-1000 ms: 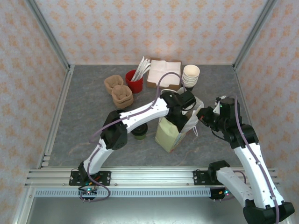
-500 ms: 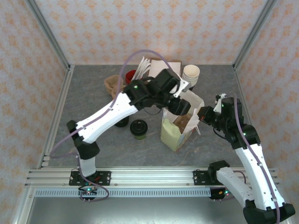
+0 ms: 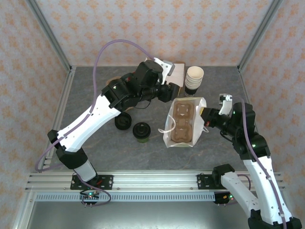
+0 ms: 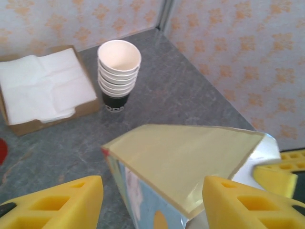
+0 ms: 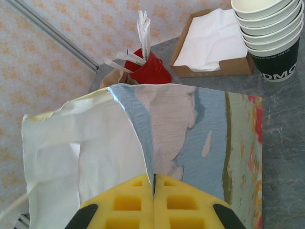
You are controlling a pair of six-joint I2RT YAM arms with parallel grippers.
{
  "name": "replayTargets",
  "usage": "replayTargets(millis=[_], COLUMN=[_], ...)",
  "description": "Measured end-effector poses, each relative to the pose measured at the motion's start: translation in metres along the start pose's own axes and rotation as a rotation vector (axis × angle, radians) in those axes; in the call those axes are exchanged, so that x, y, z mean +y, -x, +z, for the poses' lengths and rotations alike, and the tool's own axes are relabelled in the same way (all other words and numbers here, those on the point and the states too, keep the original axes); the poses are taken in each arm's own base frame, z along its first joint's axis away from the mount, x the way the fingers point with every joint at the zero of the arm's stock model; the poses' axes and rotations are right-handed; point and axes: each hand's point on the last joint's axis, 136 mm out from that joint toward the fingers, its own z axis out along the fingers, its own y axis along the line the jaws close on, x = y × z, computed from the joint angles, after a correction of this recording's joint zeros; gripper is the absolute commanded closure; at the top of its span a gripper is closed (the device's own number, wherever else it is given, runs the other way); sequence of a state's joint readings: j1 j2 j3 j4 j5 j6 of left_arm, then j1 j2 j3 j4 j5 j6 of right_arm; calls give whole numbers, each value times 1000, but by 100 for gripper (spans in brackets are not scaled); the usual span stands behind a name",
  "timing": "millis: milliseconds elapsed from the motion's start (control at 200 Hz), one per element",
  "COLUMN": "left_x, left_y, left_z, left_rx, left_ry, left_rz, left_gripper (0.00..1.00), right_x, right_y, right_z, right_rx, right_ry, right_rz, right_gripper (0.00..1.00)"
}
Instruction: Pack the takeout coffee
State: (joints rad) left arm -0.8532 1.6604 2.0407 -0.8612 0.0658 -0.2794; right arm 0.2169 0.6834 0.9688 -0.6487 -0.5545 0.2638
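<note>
Paper bag (image 3: 167,130) stands mid-table with its mouth open to the overhead camera; a brown moulded carrier (image 3: 182,121) lies inside it.

Right gripper (image 3: 206,117): clamped on the bag's right edge. Wrist view confirms this, with the yellow fingers (image 5: 124,202) pressed together at (image 5: 153,191) and the bag (image 5: 181,129) wall pinched between them.

Left gripper (image 4: 152,183): wide, holding nothing. Its wrist view shows the yellow fingers (image 4: 52,202) far apart at the bottom corners, with the bag (image 4: 186,162) rim below and between them. No contact with the bag visible. Overhead, the left arm reaches across the table and ends at the bag's far-left corner; fingertips not made out there.

Coffee (image 3: 141,131): on the table (image 3: 95,109), upright, dark green side with a black top. It sits left of the bag, near it but apart. Neither gripper touches it. Not in the bag.

Lids (image 3: 123,121): a black pile just beside the coffee, on its far-left side.

Cup stack (image 3: 194,76) stands beyond the bag, cream inside; also at (image 4: 119,71) and (image 5: 269,33). Napkin box (image 4: 43,90) sits left of the stack, near it; also at (image 5: 214,43). Red pot (image 5: 150,69) with white sticks stands left of the box
</note>
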Motion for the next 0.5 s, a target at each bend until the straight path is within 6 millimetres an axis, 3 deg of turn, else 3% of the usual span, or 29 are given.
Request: replayTargets(millis=[240,495], left_x=[19,47], left_y=[1,-15], left_z=[3,7], left_rx=[2,50], left_ry=[56,182], left_rz=[-35,-92], left_gripper=[40,38], right_x=[-5,-11], right_y=[-2,-5], right_z=[8,12], right_rx=[27,42], right_ry=[-15,-44], right_rz=[51,177], right_gripper=[100,100])
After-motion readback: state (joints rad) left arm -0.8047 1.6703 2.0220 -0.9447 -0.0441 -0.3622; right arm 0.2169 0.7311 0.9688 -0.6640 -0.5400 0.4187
